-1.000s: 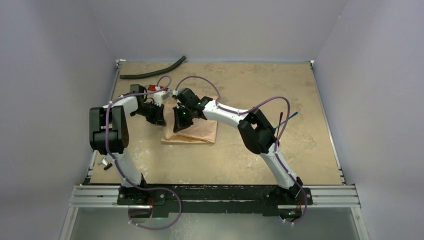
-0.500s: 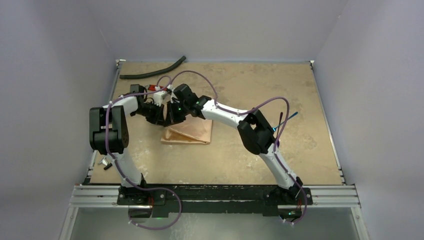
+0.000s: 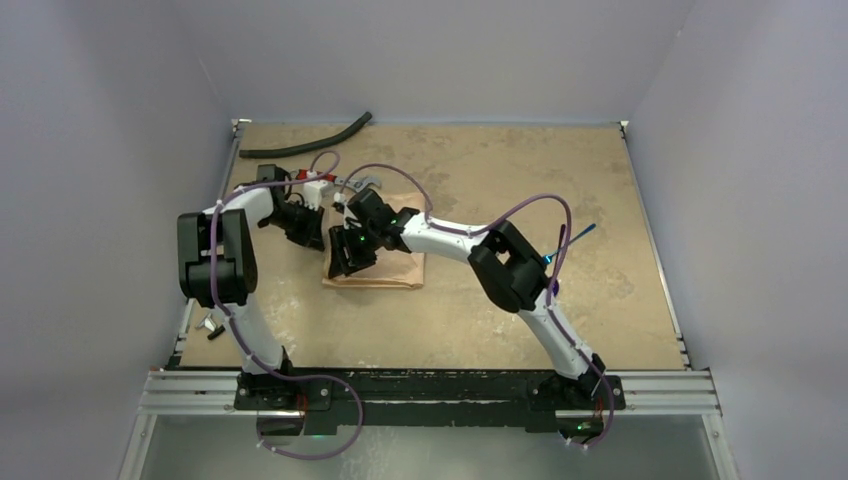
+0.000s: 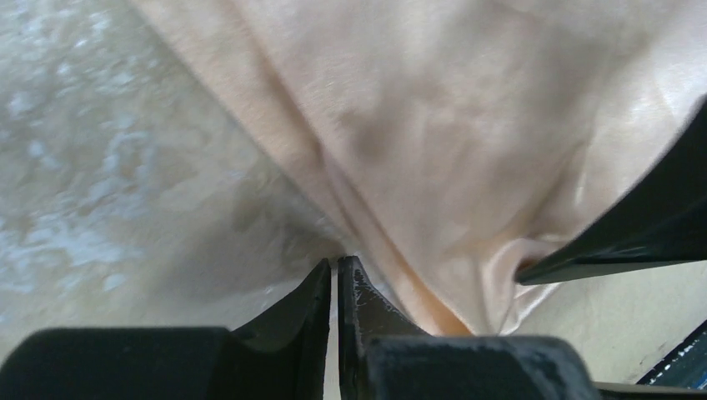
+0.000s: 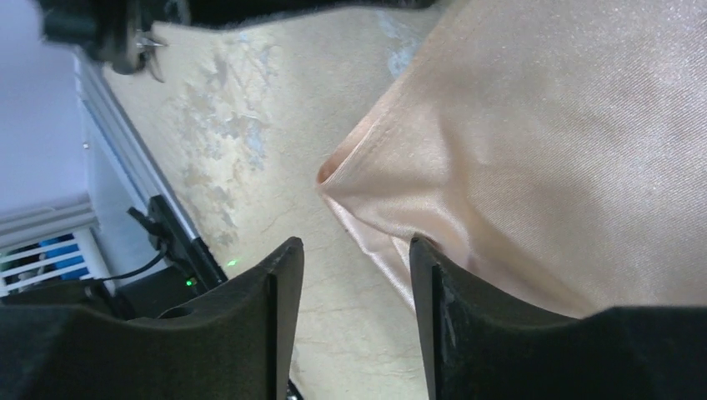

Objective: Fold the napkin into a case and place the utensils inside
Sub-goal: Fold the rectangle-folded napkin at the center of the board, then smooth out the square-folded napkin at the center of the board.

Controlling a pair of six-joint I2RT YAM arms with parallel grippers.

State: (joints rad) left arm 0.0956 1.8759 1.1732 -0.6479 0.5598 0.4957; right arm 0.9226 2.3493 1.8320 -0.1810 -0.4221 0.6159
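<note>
The peach-orange napkin (image 3: pixel 390 270) lies folded on the table, left of centre. In the left wrist view my left gripper (image 4: pixel 335 265) is shut to a thin slit, with its tips against the napkin's (image 4: pixel 467 125) rumpled edge and no cloth visible in the slit. My right gripper (image 5: pixel 354 246) is open over the napkin's near left corner (image 5: pixel 542 142). Its right finger touches the fold, and bare table shows between the jaws. From above, the left gripper (image 3: pixel 315 232) and right gripper (image 3: pixel 345 262) are close together. A blue fork (image 3: pixel 582 231) lies at the right. I cannot tell the spoon from the purple cable there.
A curved black hose (image 3: pixel 305 147) lies along the far left edge. A red-handled wrench (image 3: pixel 310 180) sits behind the left wrist. A small dark item (image 3: pixel 213 327) rests by the left rail. One dark finger of the right gripper (image 4: pixel 634 233) crosses the left wrist view.
The right gripper carried the napkin's top layer leftward, then opened and let it go; the cloth now lies narrower. The left gripper stayed at the napkin's left edge.
</note>
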